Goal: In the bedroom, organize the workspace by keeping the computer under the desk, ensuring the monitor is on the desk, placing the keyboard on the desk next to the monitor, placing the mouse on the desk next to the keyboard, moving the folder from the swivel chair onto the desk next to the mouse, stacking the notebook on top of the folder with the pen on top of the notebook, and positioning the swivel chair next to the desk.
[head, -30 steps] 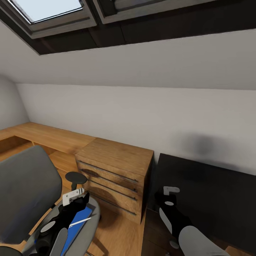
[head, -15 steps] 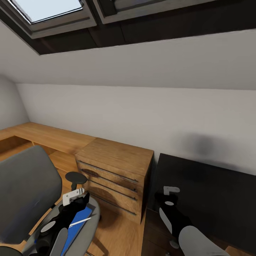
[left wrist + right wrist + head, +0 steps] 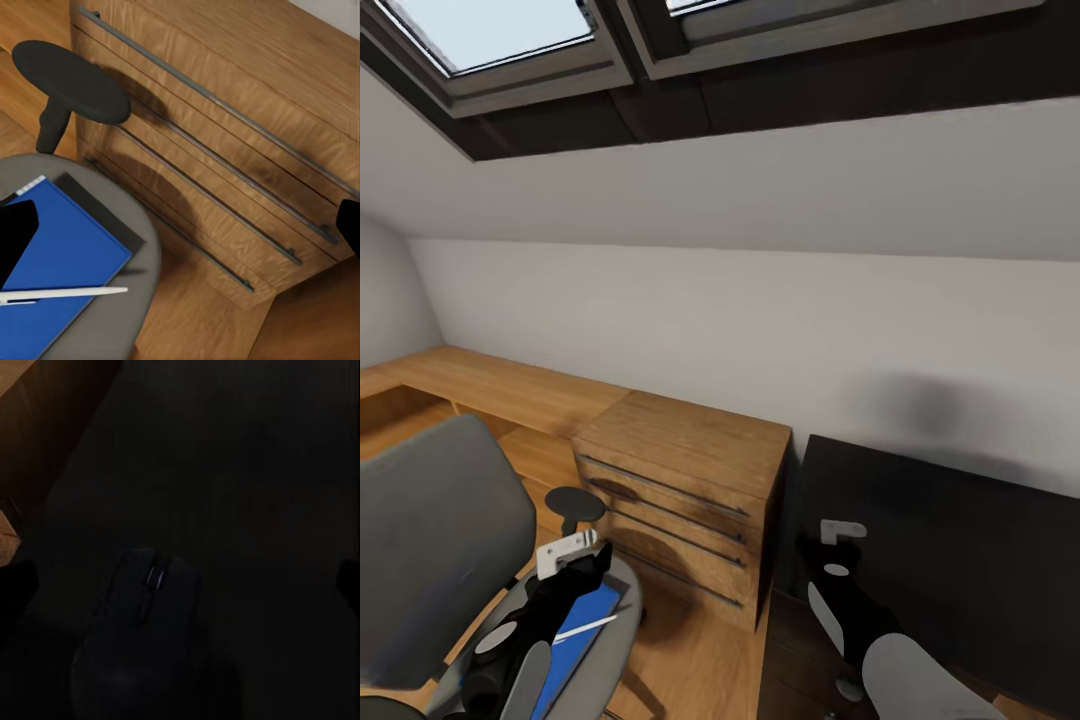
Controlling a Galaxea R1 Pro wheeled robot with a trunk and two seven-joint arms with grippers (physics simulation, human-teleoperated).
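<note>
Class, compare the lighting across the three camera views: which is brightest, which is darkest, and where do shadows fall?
Head view: brightest, skylights glow, a soft grey smudge of shadow on the wall above the desk. Left wrist view: evenly lit, the armrest casts a shadow on the wooden cabinet. Right wrist view: very dark, the mouse barely stands out.

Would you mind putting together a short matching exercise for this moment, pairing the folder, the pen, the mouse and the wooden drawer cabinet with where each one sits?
Things:
1. folder
2. pen
3. mouse
4. wooden drawer cabinet

Places:
A. on the dark surface below the right gripper's camera
B. against the wall, between the swivel chair and the black desk
C. lying across the blue cover
D. flat on the grey chair seat

Pairs: 1-D, 2-C, 3-A, 4-B
</note>
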